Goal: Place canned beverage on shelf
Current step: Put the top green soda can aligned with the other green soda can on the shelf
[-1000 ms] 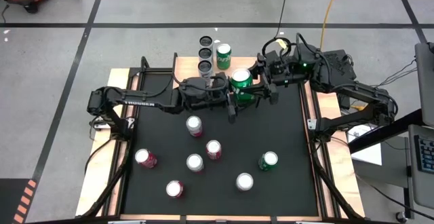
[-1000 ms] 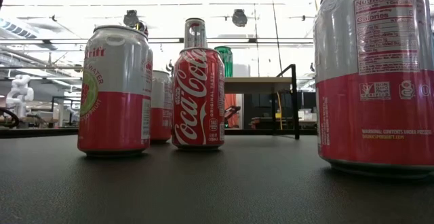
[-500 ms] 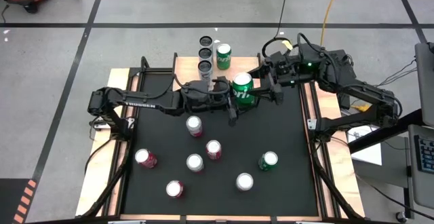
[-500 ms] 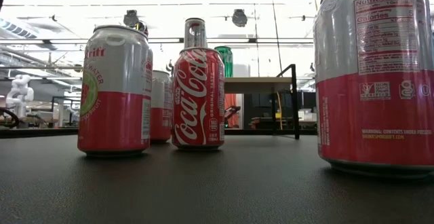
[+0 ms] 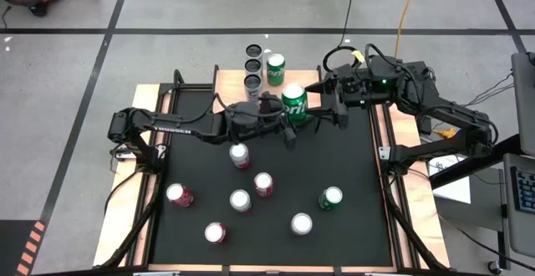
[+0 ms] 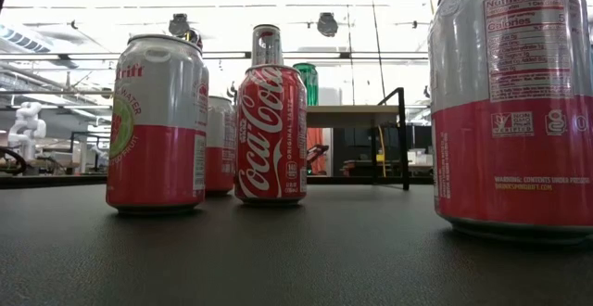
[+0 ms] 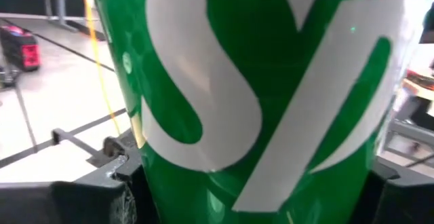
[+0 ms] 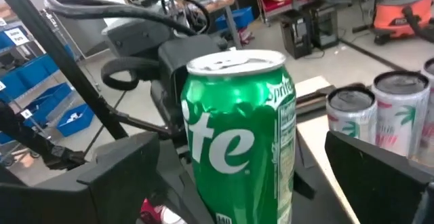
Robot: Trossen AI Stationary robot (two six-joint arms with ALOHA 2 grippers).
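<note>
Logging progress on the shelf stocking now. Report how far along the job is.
Done: four cans already stand on the shelf. In hand: the left gripper holds a green Sprite can above the table's far end, while the right gripper beside it stands open, clear of the can. Left: shelving this one, then seven cans standing on the black mat.

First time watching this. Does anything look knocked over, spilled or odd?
No spill shows, but the held can is dented near its top. Another oddity: a green Sprite can hangs in the air, held by the left gripper; the right gripper is open beside it. Table cans stand upright.
</note>
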